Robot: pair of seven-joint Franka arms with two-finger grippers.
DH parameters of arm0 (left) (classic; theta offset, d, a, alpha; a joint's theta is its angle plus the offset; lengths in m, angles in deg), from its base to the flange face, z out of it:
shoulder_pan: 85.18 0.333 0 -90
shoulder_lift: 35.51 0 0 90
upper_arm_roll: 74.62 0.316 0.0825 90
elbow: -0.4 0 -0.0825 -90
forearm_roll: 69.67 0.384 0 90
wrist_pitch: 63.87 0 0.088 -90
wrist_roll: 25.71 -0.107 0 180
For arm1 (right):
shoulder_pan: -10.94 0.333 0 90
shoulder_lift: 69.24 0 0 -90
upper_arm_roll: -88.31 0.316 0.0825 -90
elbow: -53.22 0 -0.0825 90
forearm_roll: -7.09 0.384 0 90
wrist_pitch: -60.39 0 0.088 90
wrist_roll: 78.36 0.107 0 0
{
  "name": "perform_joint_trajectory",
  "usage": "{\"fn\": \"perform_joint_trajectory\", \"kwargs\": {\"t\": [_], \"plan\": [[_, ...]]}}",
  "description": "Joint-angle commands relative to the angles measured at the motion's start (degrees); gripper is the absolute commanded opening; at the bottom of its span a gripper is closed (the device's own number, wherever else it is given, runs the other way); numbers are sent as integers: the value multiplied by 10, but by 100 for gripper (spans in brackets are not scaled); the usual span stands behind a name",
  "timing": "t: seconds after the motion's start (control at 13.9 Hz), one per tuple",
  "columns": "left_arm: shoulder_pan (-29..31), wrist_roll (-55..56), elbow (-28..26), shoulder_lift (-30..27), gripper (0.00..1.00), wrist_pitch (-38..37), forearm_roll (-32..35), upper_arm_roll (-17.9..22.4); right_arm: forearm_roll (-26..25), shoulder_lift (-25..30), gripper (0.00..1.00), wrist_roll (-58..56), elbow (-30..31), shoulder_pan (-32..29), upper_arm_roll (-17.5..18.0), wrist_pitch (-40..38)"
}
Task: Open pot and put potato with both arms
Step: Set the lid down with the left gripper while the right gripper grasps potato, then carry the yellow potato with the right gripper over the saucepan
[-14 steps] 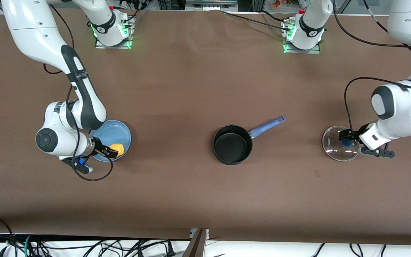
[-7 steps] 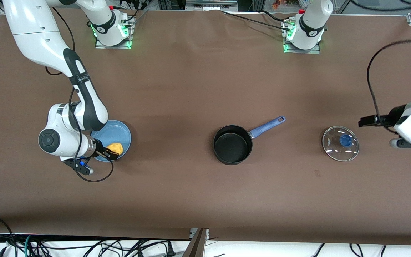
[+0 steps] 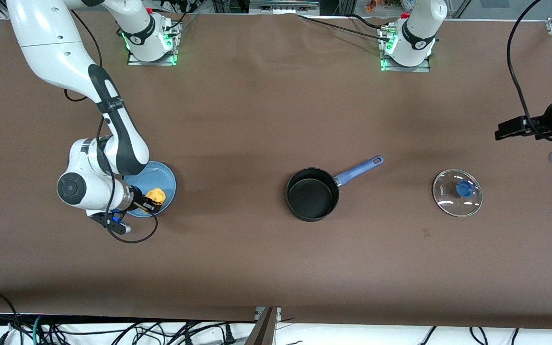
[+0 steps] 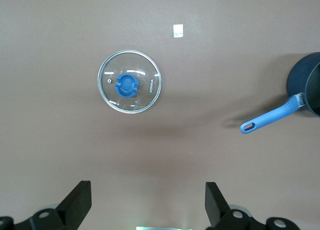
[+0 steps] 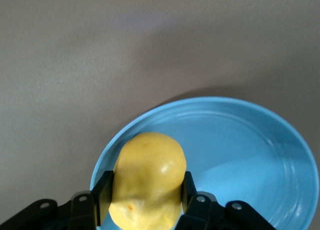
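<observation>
So the right gripper [image 3: 150, 203] has its fingers [image 5: 104, 187] clamped on either side of the potato [image 3: 155, 196], over the light-blue plate [image 3: 163, 178], which sits toward the right arm's end of the worktop [image 3: 257, 110]. In the right wrist view the potato [image 5: 148, 182] fills the gap between both fingers with the plate [image 5: 240, 150] right underneath; can't tell whether the potato is touching the plate or is clear of it

The left gripper [image 3: 505, 131] is up in the air near the worktop edge at the left arm's end, holding nothing. Its fingers [image 4: 75, 202] are spread wide in the left wrist view, with bare worktop between them

The pot [image 3: 312, 193] sits open around the middle of the worktop, nothing inside, blue handle [image 3: 358, 171] angled toward the left arm's base. The glass lid [image 3: 457, 192] with the blue knob lies flat on the worktop, between the pot and the left arm's end, well apart from the pot. From the left wrist camera you get the lid [image 4: 130, 81] and just the pot's handle [image 4: 272, 117] plus a bit of its rim
</observation>
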Motion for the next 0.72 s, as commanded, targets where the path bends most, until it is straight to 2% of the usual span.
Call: {"fn": "perform_joint_trajectory", "kwargs": {"t": [0.0,0.14,0.22,0.29,0.5,0.65], "plan": [[-4,24,9,1,100,-11,-3,-2,5,24,18,33,-36,12,21,-77],[-3,29,8,-5,100,-12,-4,-12,15,23,18,73,-91,18,41,-161],[-4,32,8,-3,100,-12,-3,-12,43,23,18,104,-109,19,57,-180],[-5,32,9,0,100,-12,-2,-12,69,23,19,130,-118,20,72,-182],[-7,34,11,6,100,-12,1,-15,102,14,19,242,-149,44,115,-168],[-9,34,13,6,100,-12,0,-13,120,5,19,325,-155,90,122,-125]]}}
